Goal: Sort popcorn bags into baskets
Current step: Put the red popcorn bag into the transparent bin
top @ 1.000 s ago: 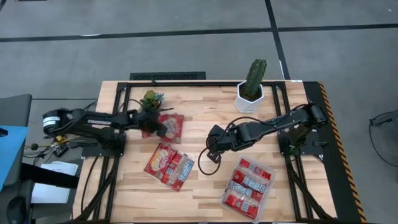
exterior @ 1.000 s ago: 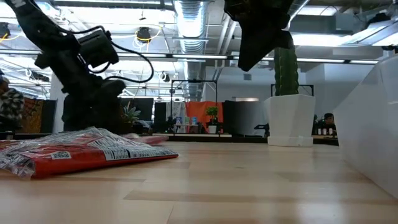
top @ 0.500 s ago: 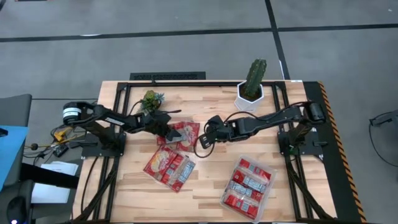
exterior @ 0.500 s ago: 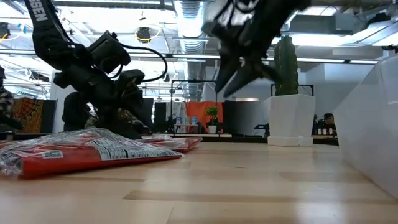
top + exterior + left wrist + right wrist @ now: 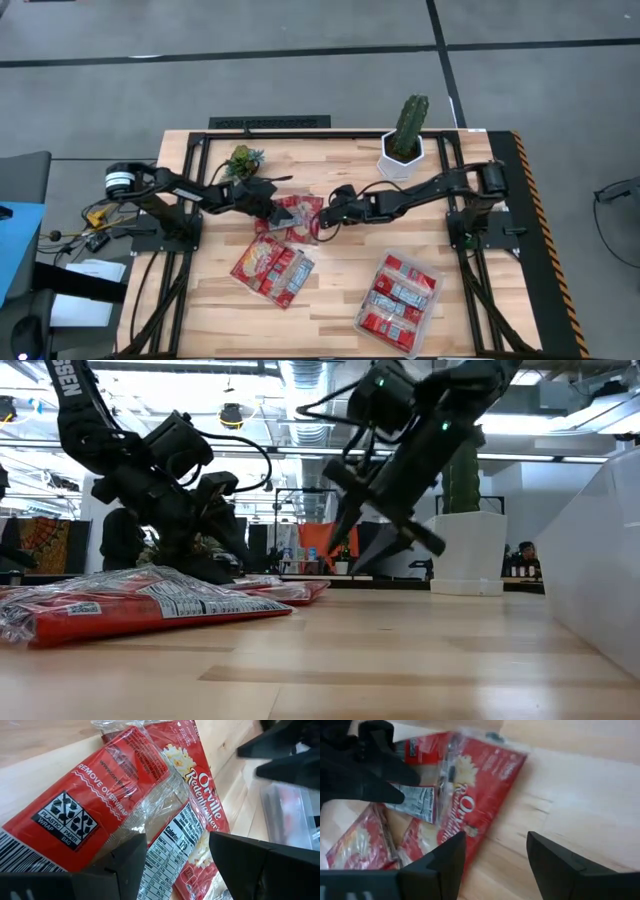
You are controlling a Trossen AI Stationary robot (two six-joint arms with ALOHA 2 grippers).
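A red popcorn bag [image 5: 303, 215] lies flat on the wood at the table's middle, between my two grippers. My left gripper [image 5: 278, 212] is open at its left end; in the left wrist view [image 5: 177, 865] the bag [image 5: 125, 795] fills the space ahead of the fingers. My right gripper [image 5: 325, 218] is open just right of the bag, tipped down toward it and above the table in the low view [image 5: 365, 545]. A pile of more bags [image 5: 272, 268] lies nearer. The clear tray [image 5: 362, 320] holds several packets [image 5: 400, 293]. My left gripper slants down from the table's left onto the bag's left end [image 5: 150, 835], with its fingers apart. Whether the fingertips touch the clear wrapper I cannot tell.
A white pot with a cactus [image 5: 403, 155] stands at the far edge, right of centre. A small green plant [image 5: 242, 160] stands at the far left. The tray's wall [image 5: 600, 560] rises at the near right. Bare wood lies between the pile and the tray.
My left gripper has moved toward the table's right, and the bag has slid with it from beside the small plant to the table's middle. My right gripper has moved from the middle toward the far-left, come down and tipped toward the bag's right edge.
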